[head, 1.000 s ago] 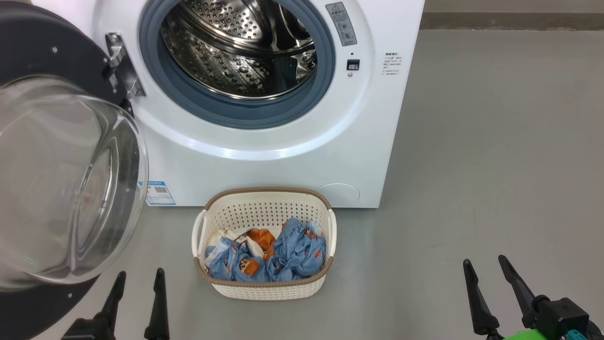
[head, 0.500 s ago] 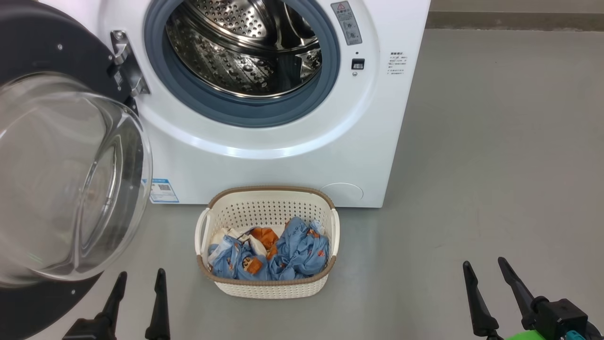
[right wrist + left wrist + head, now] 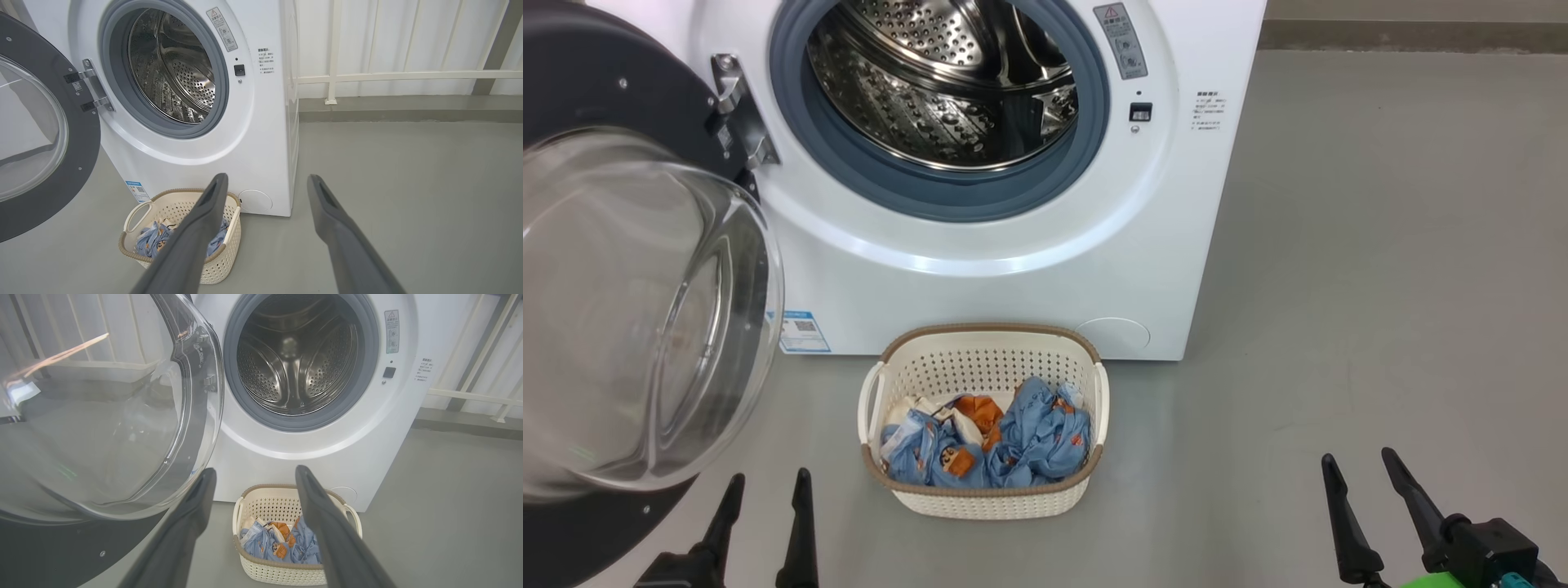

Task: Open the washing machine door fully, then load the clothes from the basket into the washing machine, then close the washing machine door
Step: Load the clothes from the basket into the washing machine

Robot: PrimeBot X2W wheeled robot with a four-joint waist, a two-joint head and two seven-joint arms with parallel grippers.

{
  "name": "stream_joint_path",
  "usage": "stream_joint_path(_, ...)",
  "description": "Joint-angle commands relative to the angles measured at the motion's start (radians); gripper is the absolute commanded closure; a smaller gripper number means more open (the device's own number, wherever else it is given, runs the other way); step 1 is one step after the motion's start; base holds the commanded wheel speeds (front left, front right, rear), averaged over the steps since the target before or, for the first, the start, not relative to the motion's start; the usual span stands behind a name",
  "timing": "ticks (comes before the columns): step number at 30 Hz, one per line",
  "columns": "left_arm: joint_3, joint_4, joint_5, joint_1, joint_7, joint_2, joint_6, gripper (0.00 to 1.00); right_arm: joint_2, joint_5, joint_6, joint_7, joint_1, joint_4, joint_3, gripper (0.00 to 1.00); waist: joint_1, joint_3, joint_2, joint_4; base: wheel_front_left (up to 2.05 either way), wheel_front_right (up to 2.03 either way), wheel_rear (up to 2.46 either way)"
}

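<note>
- The washing machine door [image 3: 637,310] stands swung open to the left of the washing machine [image 3: 1013,269]. The steel drum [image 3: 947,90] is exposed, with no laundry visible inside.
- The basket [image 3: 988,331] sits on the floor [image 3: 1339,286] just in front of the machine, below the opening. The clothes [image 3: 1013,445] lie crumpled in its bottom.
- Handling judgement: the clothes look soft, light and limp, and are likely to drape and trail. I would pinch a raised fold on the blue heap from above.
- My left end effector [image 3: 768,482] is released and empty, low and near, left of the basket and beside the door's lower rim.
- My right end effector [image 3: 1357,459] is likewise released and empty, well apart to the basket's right.
- Both sets of fingers point toward the machine.
</note>
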Motion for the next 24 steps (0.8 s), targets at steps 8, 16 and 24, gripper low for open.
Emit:
stream_joint_path(8,0.033,-0.015,-0.005,-0.029,-0.006,0.015,-0.002,0.00,-0.008,0.008,0.002,-0.012,-0.016,-0.022,0.032,0.00,0.0000,-0.002,0.0000,0.003,1.26,-1.26,0.00)
stream_joint_path(16,0.044,-0.034,-0.013,-0.033,-0.006,0.014,-0.002,0.00,-0.008,0.012,0.002,-0.012,-0.019,-0.022,0.027,0.00,0.0000,0.005,0.0000,0.005,1.97,-1.97,0.00)
stream_joint_path(24,0.049,-0.034,-0.008,-0.030,-0.006,0.013,-0.002,0.00,-0.008,0.013,0.002,-0.012,-0.023,-0.020,0.026,0.00,0.0000,0.013,0.0000,0.007,1.06,-1.06,0.00)
